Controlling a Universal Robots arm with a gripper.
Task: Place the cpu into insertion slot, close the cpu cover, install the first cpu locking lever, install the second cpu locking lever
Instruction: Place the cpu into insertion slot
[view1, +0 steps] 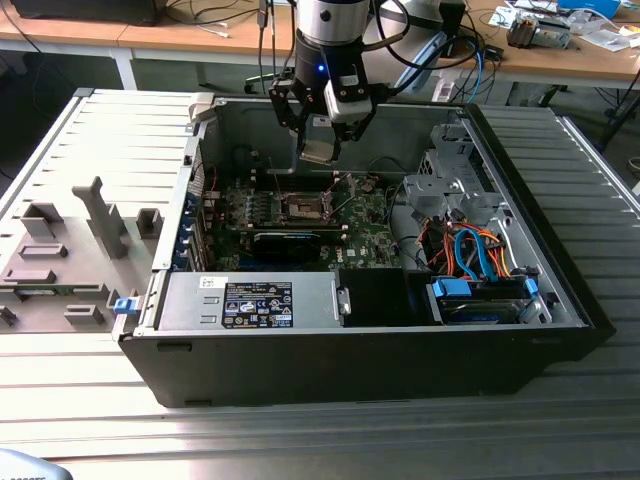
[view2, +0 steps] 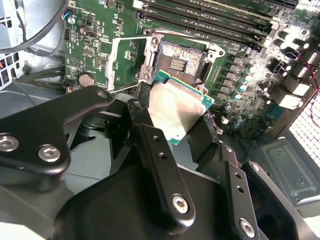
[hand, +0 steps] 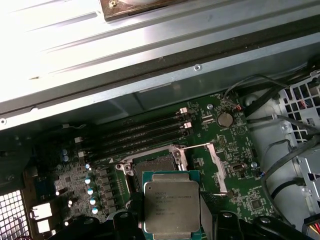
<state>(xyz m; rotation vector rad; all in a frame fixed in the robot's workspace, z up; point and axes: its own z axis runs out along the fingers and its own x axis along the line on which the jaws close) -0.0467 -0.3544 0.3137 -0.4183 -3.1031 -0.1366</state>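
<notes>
My gripper (view1: 320, 148) is shut on the cpu (view2: 177, 107), a flat square chip with a dull silver top and green edges. I hold it level in the air inside the open computer case, above and slightly behind the insertion slot (view1: 303, 207). The slot (view2: 177, 56) is bare, its dark brownish centre exposed inside a metal rim. The cpu cover (view2: 125, 60), a thin silvery frame, is swung open to one side of the slot. A thin locking lever (hand: 194, 145) runs along the slot's edge. In the first wrist view the cpu (hand: 171, 204) overlaps the slot's near edge (hand: 150, 165).
The green motherboard (view1: 360, 235) lies on the floor of the case (view1: 330, 370). Memory slots (hand: 140, 132) run beside the socket. A power supply (view1: 250, 300) sits in front, and a drive cage with orange and blue cables (view1: 470, 250) stands at the exterior view's right. Grey fixtures (view1: 60, 250) stand at its left.
</notes>
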